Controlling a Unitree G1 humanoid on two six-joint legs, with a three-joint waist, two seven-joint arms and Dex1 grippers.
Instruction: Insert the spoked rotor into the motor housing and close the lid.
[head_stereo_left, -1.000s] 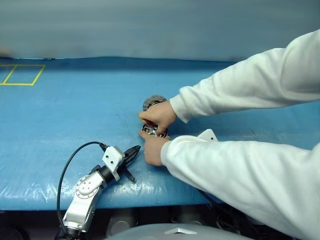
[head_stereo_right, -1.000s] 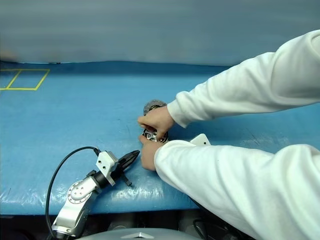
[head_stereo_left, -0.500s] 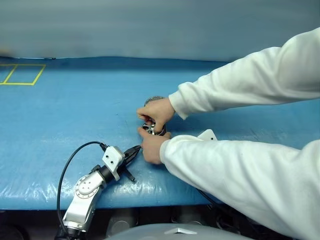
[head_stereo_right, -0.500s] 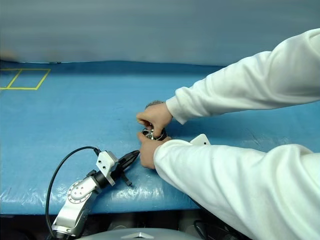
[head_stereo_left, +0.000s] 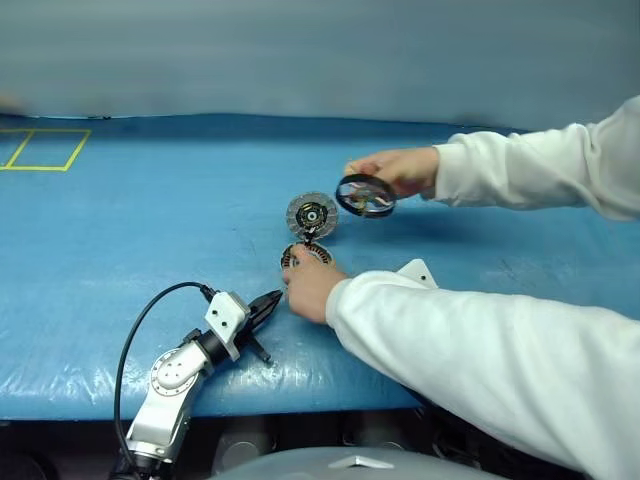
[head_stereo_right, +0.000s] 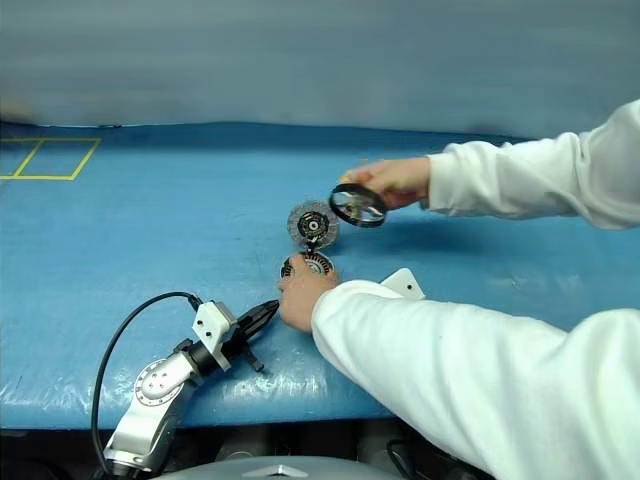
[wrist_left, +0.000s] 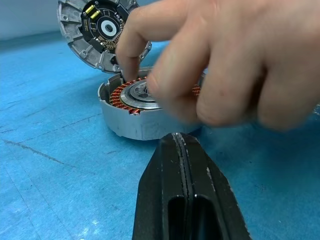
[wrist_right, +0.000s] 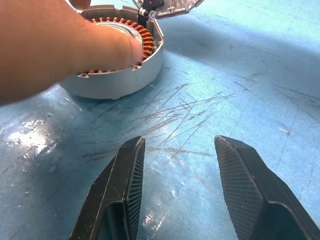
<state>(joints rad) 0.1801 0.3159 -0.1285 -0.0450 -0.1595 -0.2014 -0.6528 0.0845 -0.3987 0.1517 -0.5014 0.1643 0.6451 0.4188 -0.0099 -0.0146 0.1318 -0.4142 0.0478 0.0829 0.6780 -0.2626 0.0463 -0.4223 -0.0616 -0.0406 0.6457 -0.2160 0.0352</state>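
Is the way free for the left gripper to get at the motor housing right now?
Probably not: a person's hand rests on the motor housing, directly ahead of the shut left gripper.

The motor housing (wrist_left: 131, 116), a round silver cup with copper-brown windings and a silver centre, sits open on the blue table. The lid (head_stereo_left: 312, 214), a ribbed grey disc with a dark centre, tilts up at the housing's 12 o'clock edge. The spoked rotor (head_stereo_left: 365, 195), a dark shiny-rimmed ring, is held above the table at the lid's 2 o'clock.
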